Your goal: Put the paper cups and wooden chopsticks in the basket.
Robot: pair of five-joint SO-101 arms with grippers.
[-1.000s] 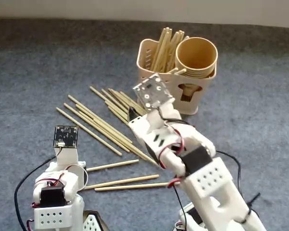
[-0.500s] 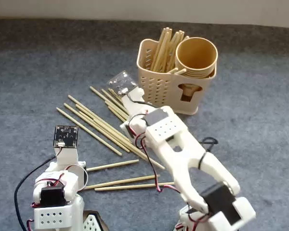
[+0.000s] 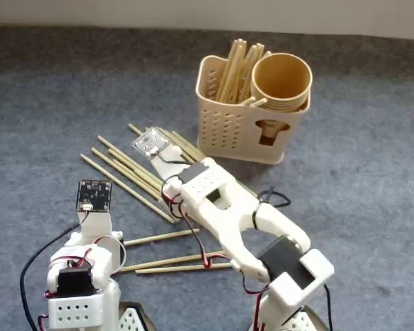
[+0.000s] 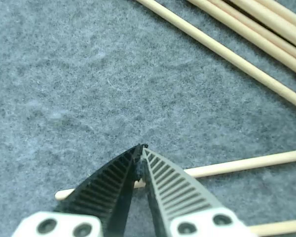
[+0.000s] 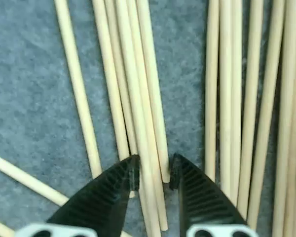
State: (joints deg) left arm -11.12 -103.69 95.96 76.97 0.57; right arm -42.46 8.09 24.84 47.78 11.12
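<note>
A beige slotted basket [image 3: 229, 127] at the back holds stacked paper cups [image 3: 281, 81] and a bunch of wooden chopsticks [image 3: 238, 65]. Several loose chopsticks [image 3: 127, 172] lie in a fan on the grey carpet, and three more [image 3: 176, 261] lie nearer the arms. My right gripper [image 5: 153, 173] is low over the fan, open by a narrow gap, with a few chopsticks [image 5: 138, 98] running between its fingertips. My left gripper [image 4: 142, 149] is shut on nothing, just above the carpet beside a single chopstick [image 4: 246, 163].
The right arm [image 3: 228, 207] stretches from the front right across the near chopsticks to the fan. The left arm [image 3: 83, 269] stands at the front left. Bare carpet [image 3: 48, 96] lies left of the basket and to its right.
The right arm has swung from beside the basket leftward and down onto the fan of loose chopsticks. The left arm has stayed still.
</note>
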